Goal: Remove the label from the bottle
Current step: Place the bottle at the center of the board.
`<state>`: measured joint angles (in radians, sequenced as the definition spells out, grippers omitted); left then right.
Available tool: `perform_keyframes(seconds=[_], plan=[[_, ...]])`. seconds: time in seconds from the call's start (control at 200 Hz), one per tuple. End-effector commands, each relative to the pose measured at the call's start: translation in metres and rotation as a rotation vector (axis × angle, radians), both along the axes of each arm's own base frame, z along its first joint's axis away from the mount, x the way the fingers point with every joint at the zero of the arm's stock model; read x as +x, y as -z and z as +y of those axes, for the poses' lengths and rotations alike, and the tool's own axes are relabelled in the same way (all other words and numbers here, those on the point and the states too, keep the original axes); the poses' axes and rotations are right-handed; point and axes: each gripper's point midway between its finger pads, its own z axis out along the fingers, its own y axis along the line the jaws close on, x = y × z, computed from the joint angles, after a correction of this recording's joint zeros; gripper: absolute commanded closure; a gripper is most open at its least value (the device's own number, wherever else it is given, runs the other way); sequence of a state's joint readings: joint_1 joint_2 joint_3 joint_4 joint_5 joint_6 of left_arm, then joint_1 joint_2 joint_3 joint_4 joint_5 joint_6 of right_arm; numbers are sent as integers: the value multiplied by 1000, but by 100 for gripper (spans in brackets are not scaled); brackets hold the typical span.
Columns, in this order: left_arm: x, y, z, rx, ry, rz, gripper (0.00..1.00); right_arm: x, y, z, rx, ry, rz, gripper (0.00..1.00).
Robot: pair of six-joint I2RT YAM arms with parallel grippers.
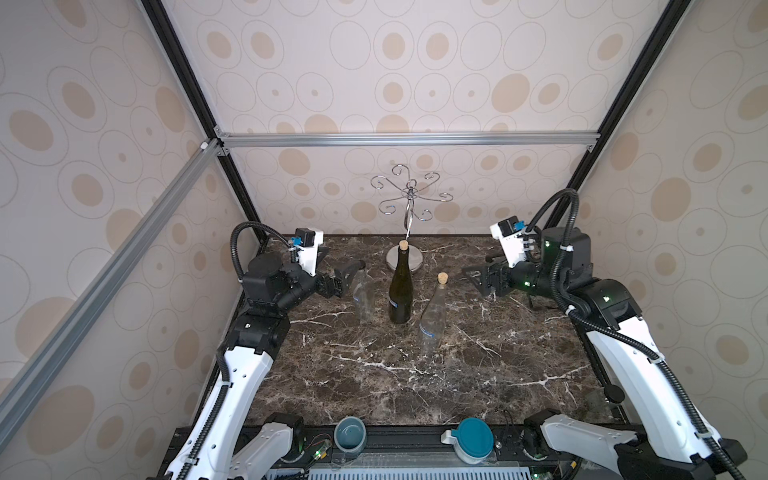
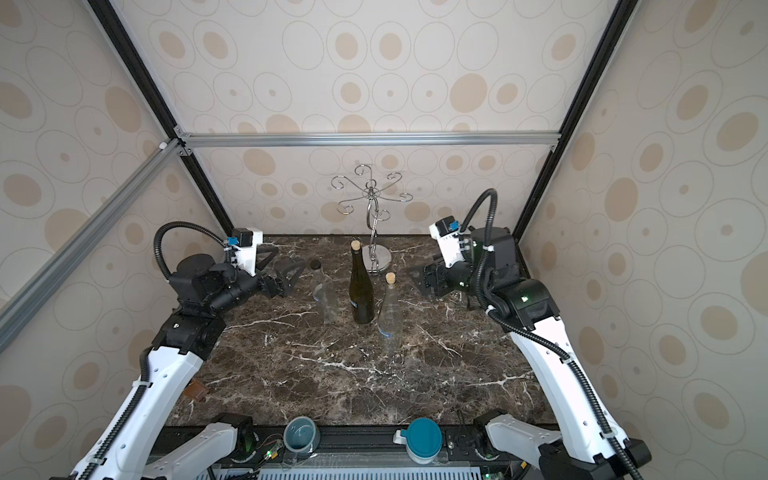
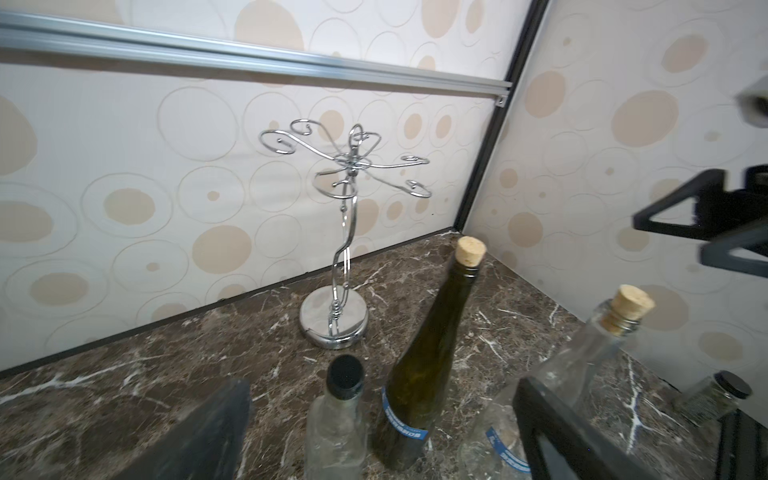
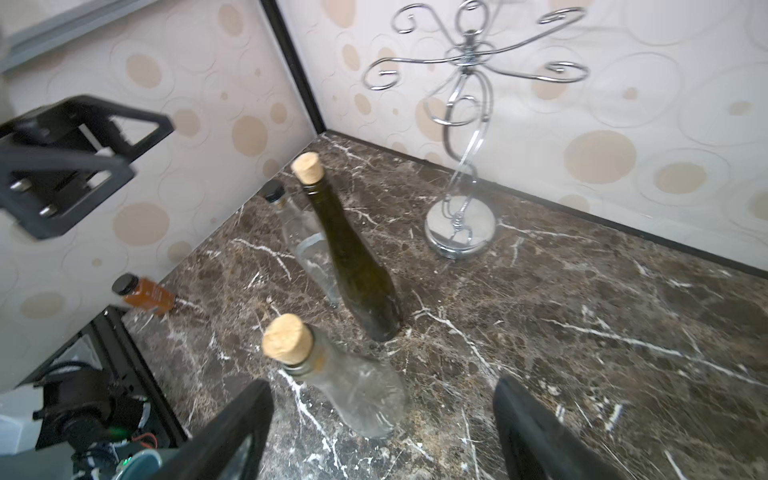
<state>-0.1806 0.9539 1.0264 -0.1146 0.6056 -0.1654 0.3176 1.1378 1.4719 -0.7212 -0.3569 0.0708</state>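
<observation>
Both end effectors (image 1: 336,268) (image 1: 480,276) flank the labelled dark bottle (image 1: 401,291).

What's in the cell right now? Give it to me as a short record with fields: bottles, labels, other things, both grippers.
table: dark marble
standing bottles: green bottle, corked; clear corked bottle; clear capped bottle
labels: green bottle's label, a blue band low on the body; clear corked bottle's label, also blue and low
at the back: chrome rack
left gripper: open, empty, near the clear capped bottle
right gripper: open, empty, apart from the bottles
</observation>
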Motion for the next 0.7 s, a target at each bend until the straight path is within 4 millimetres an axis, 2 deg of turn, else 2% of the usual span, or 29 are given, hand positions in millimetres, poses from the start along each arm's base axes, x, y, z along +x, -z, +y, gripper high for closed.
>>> perform_keyframes(seconds=[0.0, 0.145, 0.255, 0.36, 0.42, 0.695], plan=[[-32, -24, -25, -12, 153, -49, 3, 0, -5, -10, 72, 21, 40, 8], [-53, -28, -58, -26, 245, -45, 7, 16, 6, -27, 109, 92, 92, 5], [-60, -29, -75, -30, 290, -36, 7, 24, 15, -36, 138, 119, 126, 0], [-65, -26, -92, -21, 327, -22, 1, 28, 25, -41, 129, 132, 153, 1], [-69, -25, -103, -16, 347, -19, 0, 31, 31, -45, 127, 150, 166, 0], [-74, -10, -128, 3, 380, -3, 0, 38, 49, -44, 139, 154, 218, 0]])
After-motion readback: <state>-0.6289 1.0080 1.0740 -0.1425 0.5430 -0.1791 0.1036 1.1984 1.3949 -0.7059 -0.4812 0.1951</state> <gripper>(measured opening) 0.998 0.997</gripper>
